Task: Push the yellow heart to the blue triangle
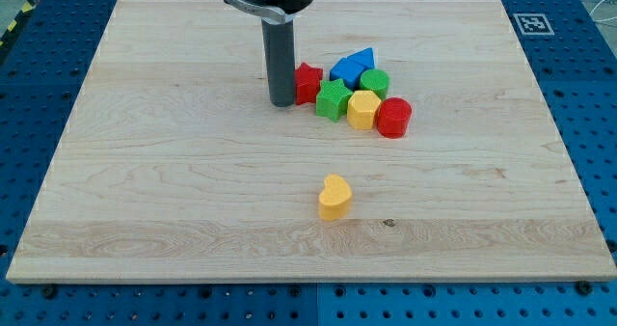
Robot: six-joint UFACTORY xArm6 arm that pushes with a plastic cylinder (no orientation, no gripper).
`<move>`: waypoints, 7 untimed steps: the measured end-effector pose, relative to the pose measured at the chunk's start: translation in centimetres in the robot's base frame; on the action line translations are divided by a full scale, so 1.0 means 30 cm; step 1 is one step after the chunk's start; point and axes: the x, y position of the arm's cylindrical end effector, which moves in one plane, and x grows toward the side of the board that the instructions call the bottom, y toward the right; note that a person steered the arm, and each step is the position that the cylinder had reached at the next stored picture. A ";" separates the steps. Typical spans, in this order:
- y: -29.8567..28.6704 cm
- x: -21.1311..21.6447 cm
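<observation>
Down on the wooden board (145, 172), my tip (281, 102) just left of a red block (308, 82), seemingly touching it. No pincer on the rod, so no grip state to tell. Yellow heart (335, 197) alone toward the view's bottom, well apart from the cluster. Blue triangle (354, 66) at the cluster's top, beside a green cylinder (375, 82); green star (334, 99), yellow block (363, 109) and red cylinder (393, 117) in front.

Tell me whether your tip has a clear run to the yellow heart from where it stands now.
Probably yes. My tip stands beside the red block, at the left of the cluster, and only bare board lies between it and the yellow heart nearer the view's bottom.
</observation>
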 end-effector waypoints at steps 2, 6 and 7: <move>0.000 0.165; 0.212 0.549; 0.322 0.482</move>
